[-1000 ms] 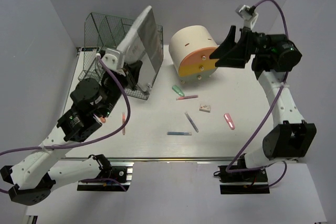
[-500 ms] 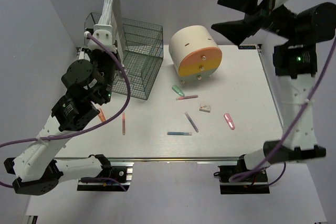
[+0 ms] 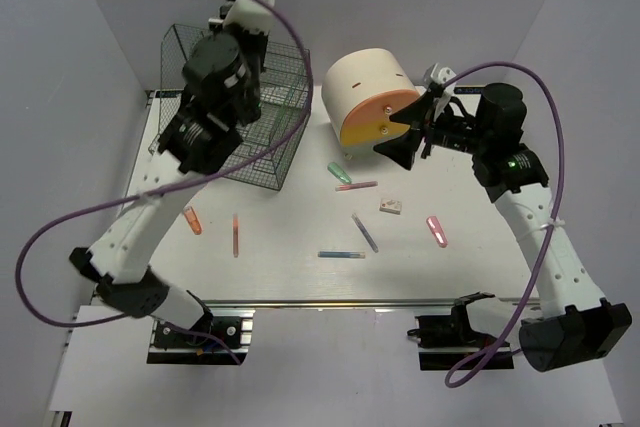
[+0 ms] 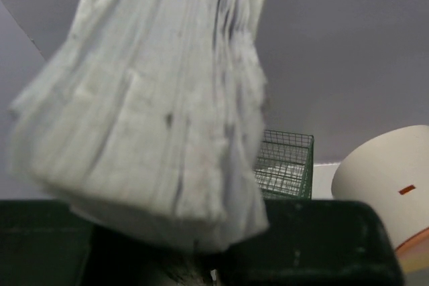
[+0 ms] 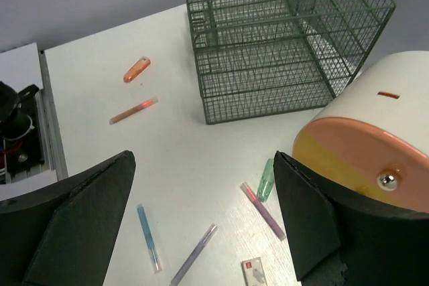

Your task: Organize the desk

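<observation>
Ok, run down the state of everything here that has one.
left pincer: shut on the paper stack, held high
paper stack: gripped, off the desk
right pincer: open, holding nothing, by the drawer unit's front
drawer unit: drawers shut
wire rack: upright on the desk
pens: loose, lying flat on the desk

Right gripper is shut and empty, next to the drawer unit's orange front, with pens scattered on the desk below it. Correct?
No: the right gripper is open, not shut. The right wrist view shows its fingers spread wide with nothing between them. The rest stands: it is empty, next to the orange front of the drawer unit, with pens scattered on the desk below.
</observation>
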Tool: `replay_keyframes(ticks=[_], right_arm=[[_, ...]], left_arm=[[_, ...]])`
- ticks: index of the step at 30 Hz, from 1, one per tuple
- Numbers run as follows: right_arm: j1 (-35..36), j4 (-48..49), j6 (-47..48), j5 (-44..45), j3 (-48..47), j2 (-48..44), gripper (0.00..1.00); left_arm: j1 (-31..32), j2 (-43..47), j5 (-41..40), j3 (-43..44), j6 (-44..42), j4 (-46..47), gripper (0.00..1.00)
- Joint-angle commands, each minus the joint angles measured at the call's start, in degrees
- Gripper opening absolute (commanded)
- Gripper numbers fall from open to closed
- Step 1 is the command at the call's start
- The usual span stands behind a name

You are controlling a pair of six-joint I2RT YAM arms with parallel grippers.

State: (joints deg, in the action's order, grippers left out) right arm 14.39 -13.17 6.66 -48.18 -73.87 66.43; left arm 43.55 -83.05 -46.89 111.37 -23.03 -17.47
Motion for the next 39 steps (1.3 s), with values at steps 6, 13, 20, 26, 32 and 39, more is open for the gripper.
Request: replay_keyframes(ticks=[6,13,20,26,32,39], right_arm=[[0.81,7.62,0.11,0.90,8.36,-8.07,0.89],[0.29,11.85,2.13,0.90,15.24,-10.19,0.89],[0.55,12.20,3.36,-1.03,17.00,-10.01,0.89],[0.37,14.40,3.89,-1.30,18.76,-11.50,0.89],[0.46,14.93,4.24,-2.70,19.37,-11.06,0.89],[0.20,15.37,4.24,-3.94,19.81,-10.54,0.89]], left_arm=[[-15.41,-11.78,12.69,14.05,6.49,-0.45,0.00],[-29.30,-14.60,30.44,12.65,14.84,2.43,0.00],[-40.46,-17.32,51.00,13.61,19.59,4.12,0.00],[-46.79,-16.54,61.20,8.54,17.93,6.04,0.00],[-51.19,-14.51,70.60,3.07,12.31,9.74,0.00],[-55.23,-13.55,73.87,-2.11,12.04,14.47,0.00]])
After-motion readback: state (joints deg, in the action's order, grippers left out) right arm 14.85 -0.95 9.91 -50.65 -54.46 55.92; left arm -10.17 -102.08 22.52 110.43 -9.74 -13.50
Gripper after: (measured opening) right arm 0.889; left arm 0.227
